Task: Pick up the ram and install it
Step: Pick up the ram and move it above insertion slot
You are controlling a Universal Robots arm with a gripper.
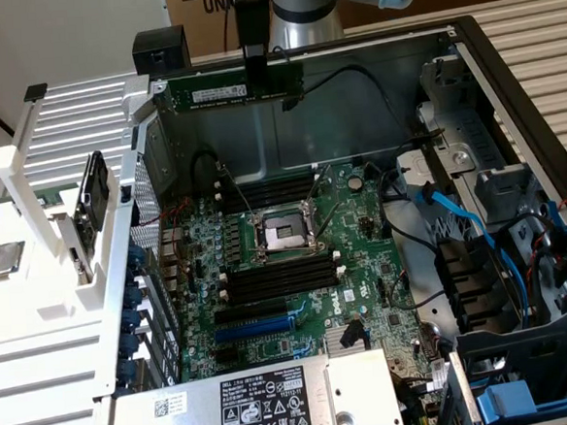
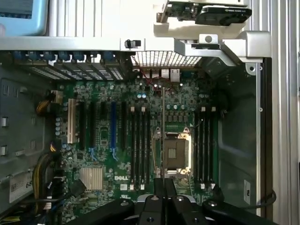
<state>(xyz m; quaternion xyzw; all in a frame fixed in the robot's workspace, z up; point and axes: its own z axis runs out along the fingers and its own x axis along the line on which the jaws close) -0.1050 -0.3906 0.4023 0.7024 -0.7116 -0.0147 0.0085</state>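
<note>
Plainly the gripper (image 1: 254,73) is closed almost fully, pinching the ram (image 1: 207,91) by its upper edge so the stick hangs level, well above the motherboard (image 1: 362,226); held so, I judge, its contact edge can meet a slot squarely. From the wrist it appears edge-on, a thin line over the CPU socket (image 2: 174,154), between two banks of black memory slots (image 2: 140,140) that look vacant. The open computer case (image 1: 336,131) holds the board, cables and drive bays

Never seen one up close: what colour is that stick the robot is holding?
Green; the ram shows best in the exterior view.
</note>
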